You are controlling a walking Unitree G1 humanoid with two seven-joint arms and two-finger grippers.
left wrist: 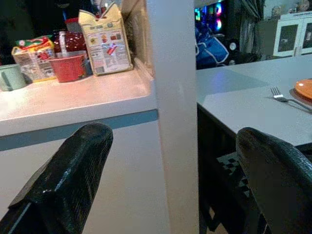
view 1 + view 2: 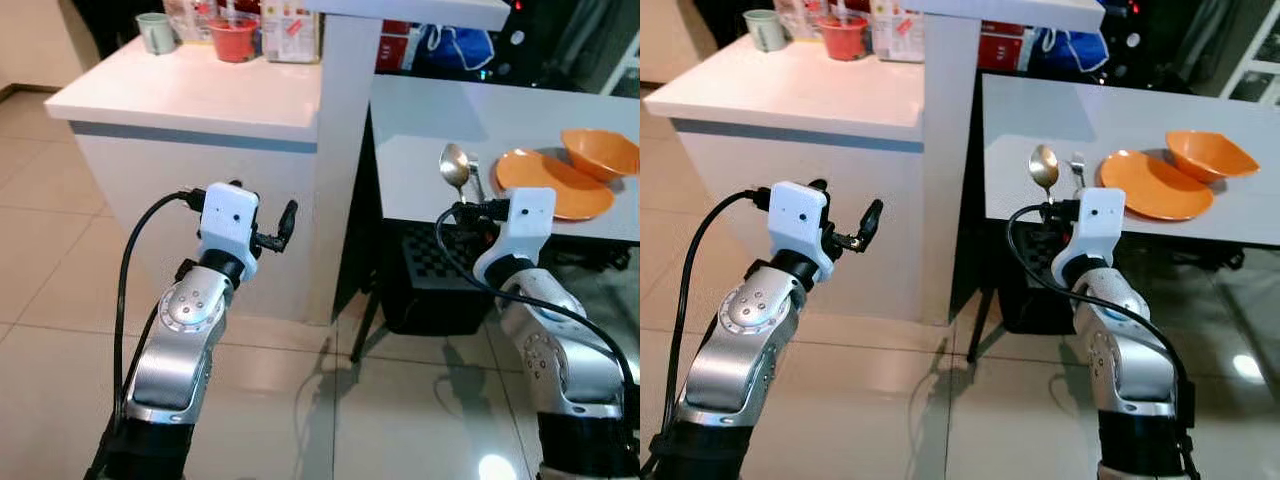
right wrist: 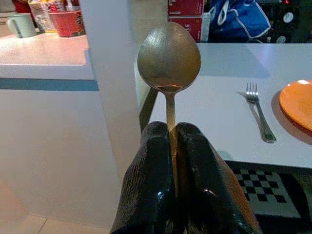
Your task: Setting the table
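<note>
My right gripper is shut on the handle of a metal spoon, whose bowl stands up above the fingers. The spoon hovers at the near left edge of the grey table. A fork lies on the table just left of an orange plate, with an orange bowl behind it. My left gripper is open in front of the white counter, holding nothing.
A white pillar stands between counter and table. On the counter sit a green mug, a red cup and cartons. A black box with a checkered top is tucked under the table. Tiled floor lies open to the left.
</note>
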